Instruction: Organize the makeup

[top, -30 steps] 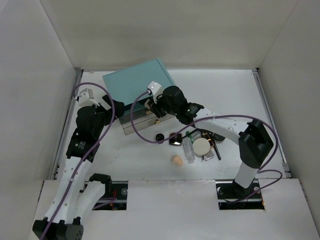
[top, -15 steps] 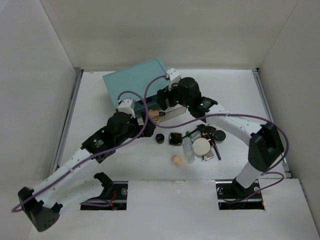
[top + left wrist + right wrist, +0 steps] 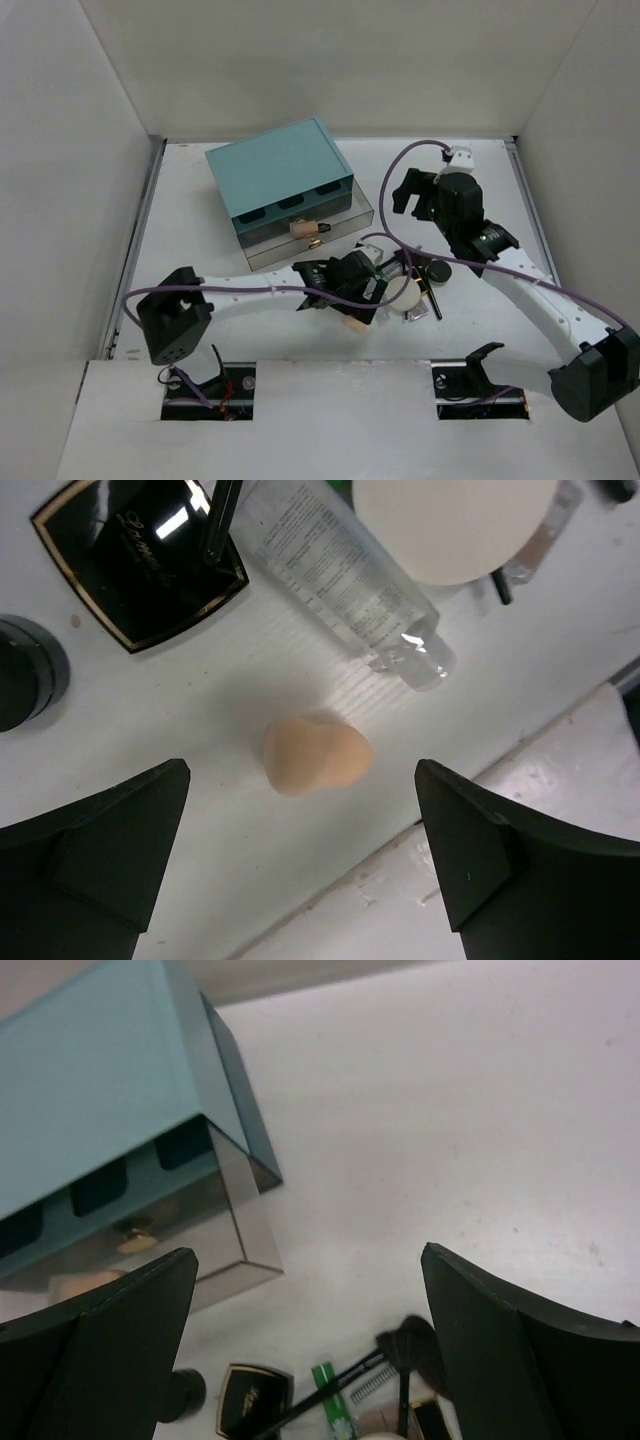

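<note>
Peach egg-shaped sponge (image 3: 318,755): lies on its side on the white table (image 3: 250,680), free of its neighbours all round and close to the table's near edge.

Left gripper (image 3: 300,780): jaws spread wide, one finger to each side of the sponge with a gap on both sides. It grips nothing.

Clear bottle (image 3: 345,580): lies flat, cap end toward the sponge, near it but apart.

Black square compact (image 3: 140,560): gold-rimmed, just beside the bottle, with a thin black pencil (image 3: 218,525) across one corner.

Cream round puff (image 3: 455,525): beyond the bottle, at the frame's top edge.

Black round compact (image 3: 25,670): cut off by the left edge of the wrist view.

Right gripper (image 3: 308,1255): fully spread and empty, raised over bare table between the teal box (image 3: 280,180) and the makeup cluster.

Teal box: rear left, its lower drawer (image 3: 240,1210) pulled out with a peach item (image 3: 297,228) inside. A broad stretch of bare table lies to its right.
</note>
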`<state>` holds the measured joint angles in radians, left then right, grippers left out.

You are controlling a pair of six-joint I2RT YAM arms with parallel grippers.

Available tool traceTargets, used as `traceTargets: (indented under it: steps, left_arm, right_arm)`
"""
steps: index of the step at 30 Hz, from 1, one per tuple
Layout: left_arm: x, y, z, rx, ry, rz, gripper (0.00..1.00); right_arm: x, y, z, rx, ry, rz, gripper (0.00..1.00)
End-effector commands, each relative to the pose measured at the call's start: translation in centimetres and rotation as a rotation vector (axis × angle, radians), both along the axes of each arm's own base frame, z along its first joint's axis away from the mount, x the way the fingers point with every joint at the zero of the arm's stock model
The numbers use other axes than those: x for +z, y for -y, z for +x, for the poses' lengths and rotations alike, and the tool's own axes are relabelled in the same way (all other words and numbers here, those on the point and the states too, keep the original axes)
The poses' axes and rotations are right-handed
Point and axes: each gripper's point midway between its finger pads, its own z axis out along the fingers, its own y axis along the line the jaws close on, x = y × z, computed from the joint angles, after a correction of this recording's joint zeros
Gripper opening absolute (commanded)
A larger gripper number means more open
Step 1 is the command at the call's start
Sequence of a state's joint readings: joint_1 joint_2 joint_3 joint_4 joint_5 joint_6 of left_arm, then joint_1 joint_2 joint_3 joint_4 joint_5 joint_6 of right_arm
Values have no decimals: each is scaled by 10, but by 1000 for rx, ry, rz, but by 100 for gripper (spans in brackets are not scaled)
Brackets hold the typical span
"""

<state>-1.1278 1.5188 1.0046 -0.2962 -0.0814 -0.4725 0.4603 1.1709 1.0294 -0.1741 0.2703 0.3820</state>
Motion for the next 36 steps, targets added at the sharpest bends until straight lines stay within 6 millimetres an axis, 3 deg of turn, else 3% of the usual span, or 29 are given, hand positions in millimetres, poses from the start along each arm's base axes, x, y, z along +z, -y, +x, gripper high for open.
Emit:
traceTargets:
  steps: [1,4,10,13,17,22,25,30,32,36]
  left_arm:
    - [7,21,14,4,10,-26,98]
    - [-1,34,25,11,15,-7,96]
    - [-4,67,22,-38,-18,-59,96]
    - [-8,75,29,-8,-26,-64,94]
    - [-31,77,37,44,-62,-25,86]
    - [-45,69,38,79,-77,10,66]
    - [-43,66,35,82,-69,16,54]
    - [-24,63,32,80,-35,2,14]
    - [-11,65,30,63,-19,-19,7]
    - [18,64,25,16,11,-54,6]
  right_arm:
    - [-17,13,-12,-67,-52,18,100]
    - [-19,18,-18,-68,-50,20,100]
    - [-28,25,-27,-69,-57,6,100]
    - [-28,32,-28,-86,-52,10,100]
    - [-25,40,-29,-105,-38,17,100]
    - [-20,46,-32,-118,-20,26,100]
    - [-18,47,-34,-121,-10,31,100]
    - [-11,49,-38,-123,14,44,100]
    - [-9,49,-38,-121,21,43,100]
    - [-11,47,-37,-115,16,42,100]
